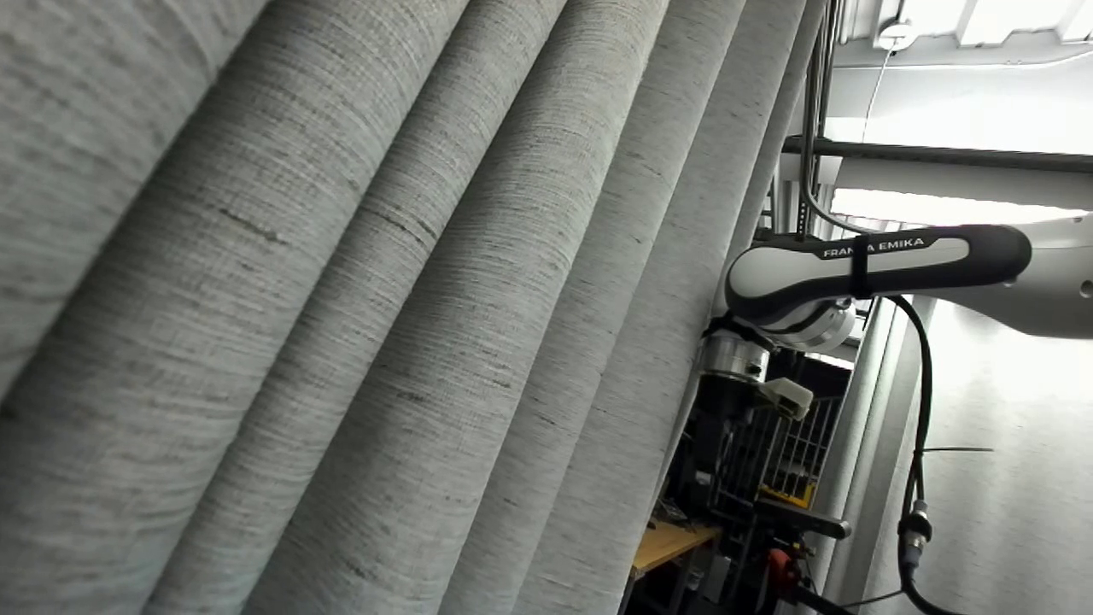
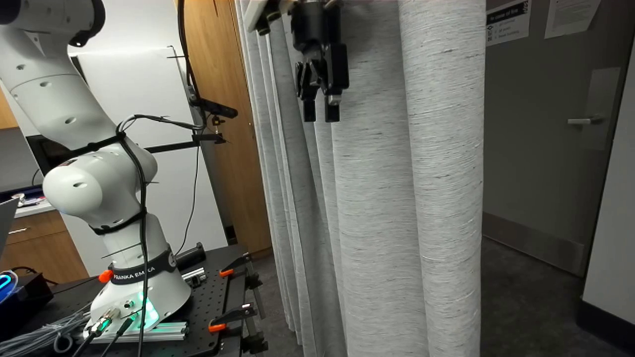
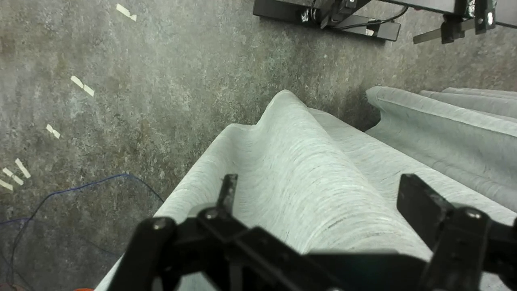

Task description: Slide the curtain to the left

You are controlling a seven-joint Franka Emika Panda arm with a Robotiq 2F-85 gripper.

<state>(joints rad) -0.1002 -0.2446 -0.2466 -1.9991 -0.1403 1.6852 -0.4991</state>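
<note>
The curtain is a large light grey woven drape with deep pleats. It fills most of an exterior view (image 1: 444,325) and hangs in the middle of an exterior view (image 2: 377,223). In the wrist view the curtain (image 3: 307,173) runs down to the floor, with one rounded fold showing between the fingers. My gripper (image 2: 321,113) is black, points down and hangs close in front of the upper curtain. In the wrist view the gripper (image 3: 319,182) has its fingers wide apart with nothing clamped. Whether a finger touches the fabric cannot be told.
The robot base stands on a black table (image 2: 208,292) with orange-tipped clamps (image 2: 230,325) along its edge. A wooden cabinet (image 2: 243,148) stands behind the curtain. A grey door (image 2: 540,148) is at the right. A blue cable (image 3: 80,188) lies on the floor.
</note>
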